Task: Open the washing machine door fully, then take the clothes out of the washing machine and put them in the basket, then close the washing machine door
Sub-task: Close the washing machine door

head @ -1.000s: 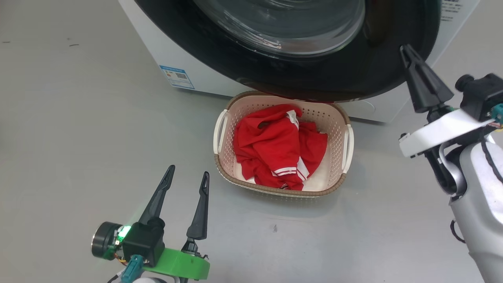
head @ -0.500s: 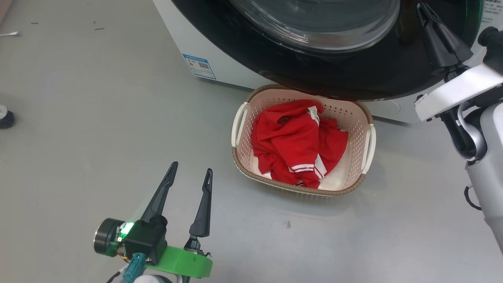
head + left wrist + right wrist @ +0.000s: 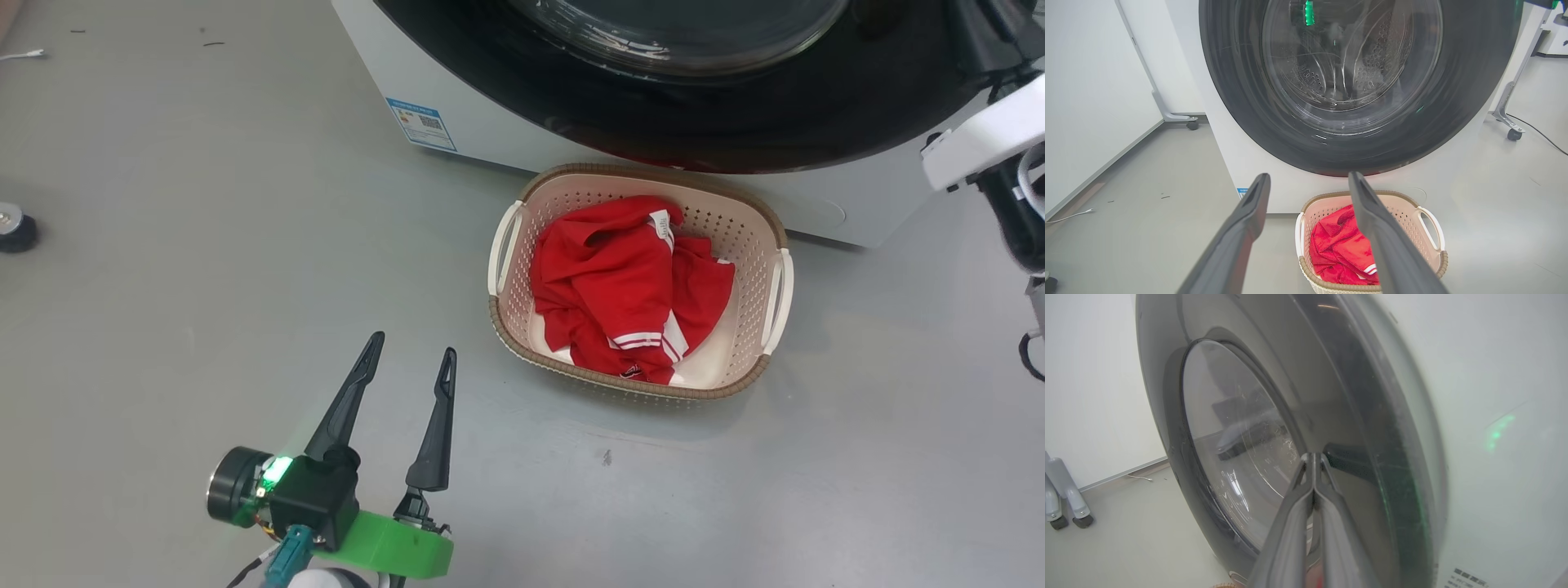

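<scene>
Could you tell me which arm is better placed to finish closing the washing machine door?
Right. The right end effector, shut, is at the black rim of the washing machine door; the left end effector, open, hovers over the floor beside the basket.

Red clothes lie in the basket before the washing machine.

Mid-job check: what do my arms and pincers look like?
The left pincer has two long dark tapered fingers on a green mount, beside a black block with a green light and teal connector. The right pincer has the same dark fingers, a white bracket and black cable.
</scene>
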Controlling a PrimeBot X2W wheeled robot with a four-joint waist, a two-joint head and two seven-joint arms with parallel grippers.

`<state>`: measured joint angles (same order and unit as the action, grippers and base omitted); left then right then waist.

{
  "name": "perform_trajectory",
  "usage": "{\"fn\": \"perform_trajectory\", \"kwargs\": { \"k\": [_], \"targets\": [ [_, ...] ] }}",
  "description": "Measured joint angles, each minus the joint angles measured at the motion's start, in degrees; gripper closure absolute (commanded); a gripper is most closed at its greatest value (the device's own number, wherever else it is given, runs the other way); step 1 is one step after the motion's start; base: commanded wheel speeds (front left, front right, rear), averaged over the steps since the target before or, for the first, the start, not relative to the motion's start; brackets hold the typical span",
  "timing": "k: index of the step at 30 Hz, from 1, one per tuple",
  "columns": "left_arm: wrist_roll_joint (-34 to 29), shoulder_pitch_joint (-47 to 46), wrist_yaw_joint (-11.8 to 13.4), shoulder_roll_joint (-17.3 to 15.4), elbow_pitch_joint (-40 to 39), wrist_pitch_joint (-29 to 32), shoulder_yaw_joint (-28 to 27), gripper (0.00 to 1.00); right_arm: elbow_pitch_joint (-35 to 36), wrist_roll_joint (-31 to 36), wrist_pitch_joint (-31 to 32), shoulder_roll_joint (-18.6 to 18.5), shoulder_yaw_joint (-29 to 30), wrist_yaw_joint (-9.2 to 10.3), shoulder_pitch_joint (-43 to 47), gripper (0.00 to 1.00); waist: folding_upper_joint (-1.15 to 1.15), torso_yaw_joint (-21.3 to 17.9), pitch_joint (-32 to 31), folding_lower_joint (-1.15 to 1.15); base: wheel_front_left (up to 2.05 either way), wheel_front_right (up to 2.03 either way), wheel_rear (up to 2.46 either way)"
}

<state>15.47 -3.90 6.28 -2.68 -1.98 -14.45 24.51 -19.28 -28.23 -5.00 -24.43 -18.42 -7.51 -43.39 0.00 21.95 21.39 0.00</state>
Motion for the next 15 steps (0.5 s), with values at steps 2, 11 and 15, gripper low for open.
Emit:
{"fn": "perform_trajectory", "kwargs": {
  "k": [2,11,15],
  "targets": [
    [0.15,-0.46,0.05,0.0,-0.19,0.0,0.36,0.0,-0.78,-0.04,0.0,-0.66,0.26,0.0,-1.25,1.0,0.0,0.23,0.29,0.0,0.0,0.0,0.0],
    [1.0,-1.65,0.08,0.05,-0.58,0.0,1.66,0.0,-4.25,-0.57,-0.35,-2.09,1.08,-0.68,-4.85,1.0,0.0,1.52,1.39,0.0,0.0,0.0,0.0],
    [1.02,-1.76,0.24,0.07,-0.65,0.0,1.71,0.0,-6.01,-1.14,-0.93,-1.45,1.43,-1.21,-5.5,1.0,0.0,1.76,1.53,0.0,0.0,0.0,0.0]
  ]
}}
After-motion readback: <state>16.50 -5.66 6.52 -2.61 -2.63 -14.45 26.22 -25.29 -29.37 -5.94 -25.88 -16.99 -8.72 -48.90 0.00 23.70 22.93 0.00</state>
